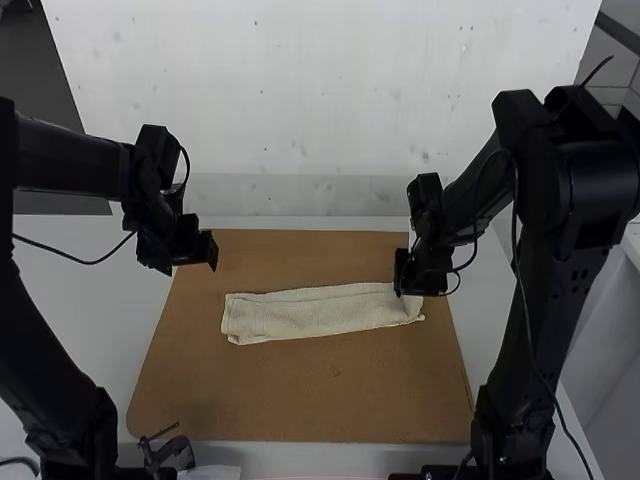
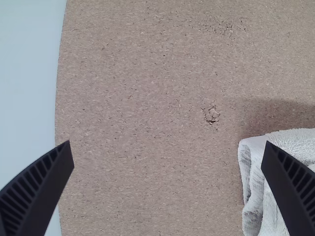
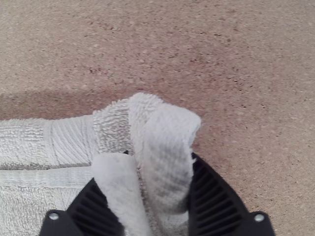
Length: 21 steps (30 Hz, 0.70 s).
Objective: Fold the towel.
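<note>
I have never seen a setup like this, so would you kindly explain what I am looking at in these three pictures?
These are two robot arms at a table: the left arm and the right arm, each ending in a two-fingered end effector.

The high view comes from a fixed camera above and behind the arms. The other two come from cameras on the arms' wrists, looking past their own fingers.

On the table lies a brown board, and on it a pale towel folded into a long, narrow strip.

The right end effector grips a bunched bit of the towel's right end. The left end effector is open and holds nothing.
</note>
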Motion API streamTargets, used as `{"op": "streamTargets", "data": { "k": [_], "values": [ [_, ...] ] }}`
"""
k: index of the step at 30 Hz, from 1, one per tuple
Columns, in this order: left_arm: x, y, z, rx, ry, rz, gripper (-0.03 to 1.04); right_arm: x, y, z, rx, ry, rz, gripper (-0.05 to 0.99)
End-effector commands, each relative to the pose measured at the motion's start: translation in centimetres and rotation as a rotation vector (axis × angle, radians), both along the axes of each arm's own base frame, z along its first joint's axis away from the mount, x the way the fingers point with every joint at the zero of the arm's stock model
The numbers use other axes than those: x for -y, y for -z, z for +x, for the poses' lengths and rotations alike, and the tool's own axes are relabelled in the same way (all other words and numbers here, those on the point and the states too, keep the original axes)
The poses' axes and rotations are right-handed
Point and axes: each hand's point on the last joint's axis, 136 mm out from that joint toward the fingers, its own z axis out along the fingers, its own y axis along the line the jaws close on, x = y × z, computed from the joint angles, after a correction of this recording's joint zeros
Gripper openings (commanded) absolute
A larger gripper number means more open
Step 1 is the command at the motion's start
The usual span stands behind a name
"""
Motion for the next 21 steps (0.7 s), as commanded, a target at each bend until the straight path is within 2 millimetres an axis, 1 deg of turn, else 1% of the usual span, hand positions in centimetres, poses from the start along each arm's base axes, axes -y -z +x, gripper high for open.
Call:
{"op": "streamTargets", "data": {
  "k": [1, 2, 3, 7, 10, 11, 15, 18, 21],
  "values": [
    [-0.2, -0.9, 0.6, 0.029, 0.005, -0.012, 0.98, 0.7, 0.9, -0.3, -0.039, 0.038, -0.032, 0.10],
    [-0.2, -0.9, 0.6, 0.029, 0.006, -0.014, 0.98, 0.8, 0.9, -0.3, -0.043, 0.040, -0.033, 0.04],
    [-0.2, -0.8, 0.6, 0.028, 0.006, -0.015, 0.98, 1.0, 0.9, -0.4, -0.048, 0.046, -0.034, 0.02],
    [-0.2, -0.7, 0.5, 0.024, 0.005, -0.015, 0.98, 1.9, 0.9, -0.4, -0.056, 0.063, -0.037, 0.02],
    [-0.2, -0.9, 0.4, 0.029, 0.006, -0.017, 0.98, 3.4, 0.3, -0.3, -0.051, 0.083, -0.046, 0.02],
    [-0.2, -1.0, 0.4, 0.030, 0.006, -0.017, 0.98, 4.1, -0.2, -0.2, -0.039, 0.091, -0.048, 0.02],
    [-0.3, -1.4, 0.3, 0.044, 0.004, -0.018, 0.98, 8.0, -1.8, 0.3, -0.013, 0.136, -0.074, 0.02],
    [-0.3, -1.2, 0.1, 0.043, 0.006, -0.018, 0.98, 11.4, -2.3, 0.4, -0.005, 0.179, -0.097, 0.02],
    [-0.3, -1.0, -0.2, 0.035, 0.004, -0.018, 0.98, 14.2, -2.5, 0.3, -0.003, 0.211, -0.119, 0.02]
  ]
}}
